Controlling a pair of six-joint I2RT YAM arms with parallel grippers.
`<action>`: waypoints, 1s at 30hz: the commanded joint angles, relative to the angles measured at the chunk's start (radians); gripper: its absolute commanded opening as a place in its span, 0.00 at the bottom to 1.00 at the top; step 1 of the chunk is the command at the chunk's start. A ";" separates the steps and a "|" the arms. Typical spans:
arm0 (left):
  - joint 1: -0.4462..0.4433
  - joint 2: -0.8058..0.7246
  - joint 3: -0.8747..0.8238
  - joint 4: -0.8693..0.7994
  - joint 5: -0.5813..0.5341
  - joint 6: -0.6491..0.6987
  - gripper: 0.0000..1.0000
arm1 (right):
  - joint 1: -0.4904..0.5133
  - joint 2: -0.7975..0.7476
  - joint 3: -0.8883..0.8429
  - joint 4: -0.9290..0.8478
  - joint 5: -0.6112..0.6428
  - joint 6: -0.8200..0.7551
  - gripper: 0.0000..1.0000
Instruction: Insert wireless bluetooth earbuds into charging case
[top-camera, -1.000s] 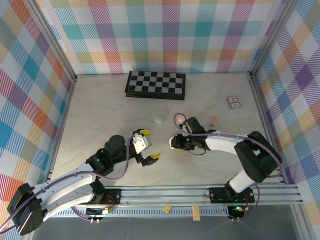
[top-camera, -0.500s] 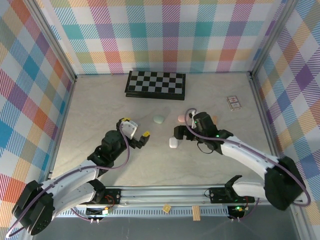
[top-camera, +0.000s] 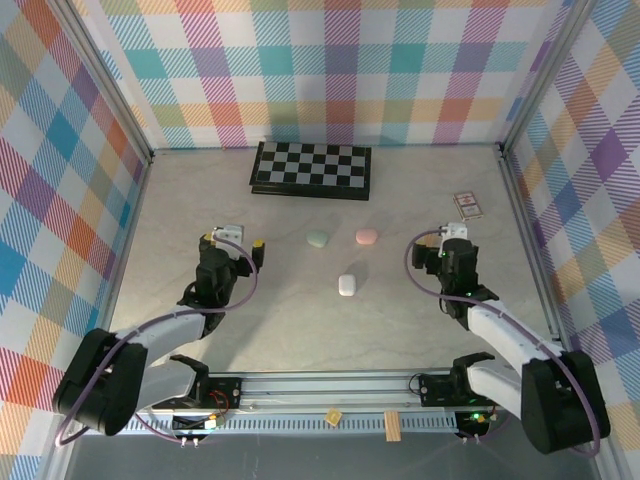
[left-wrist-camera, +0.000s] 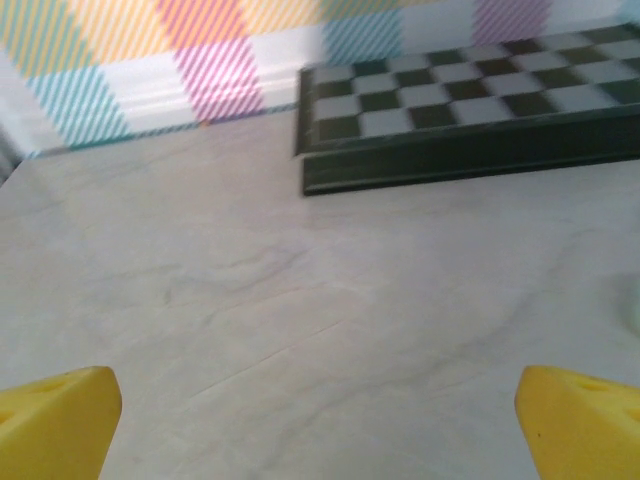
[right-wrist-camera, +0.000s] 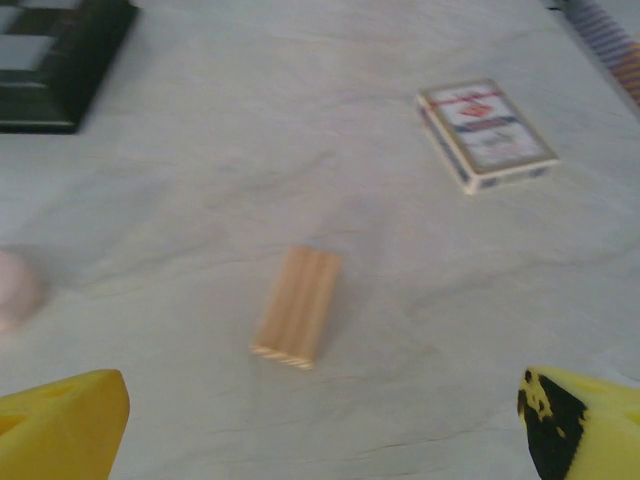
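Both end effectors are spread wide, holding nothing! The left end effector (top-camera: 232, 241) hovers over the left-middle of the bench (top-camera: 270, 330), pointing at the chessboard (top-camera: 311, 169) by the far wall. The right end effector (right-wrist-camera: 320, 425) hangs on the right, with a wooden block (right-wrist-camera: 297, 306) just ahead and a card deck (right-wrist-camera: 486, 132) farther off. Between the arms lie three smooth pebble-shaped cases, all apart. The mint case (top-camera: 318, 238) and pink case (top-camera: 366, 236) are side by side, and the white case (top-camera: 347, 284) is nearer. All look shut, so their insides are hidden.
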 joint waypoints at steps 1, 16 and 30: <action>0.068 0.093 -0.031 0.148 0.015 -0.059 1.00 | -0.080 0.086 -0.015 0.260 -0.049 -0.055 0.99; 0.213 0.398 0.023 0.383 0.173 -0.078 1.00 | -0.151 0.414 0.040 0.541 -0.220 -0.075 0.99; 0.269 0.397 0.130 0.165 0.233 -0.128 1.00 | -0.184 0.463 0.044 0.563 -0.282 -0.062 0.99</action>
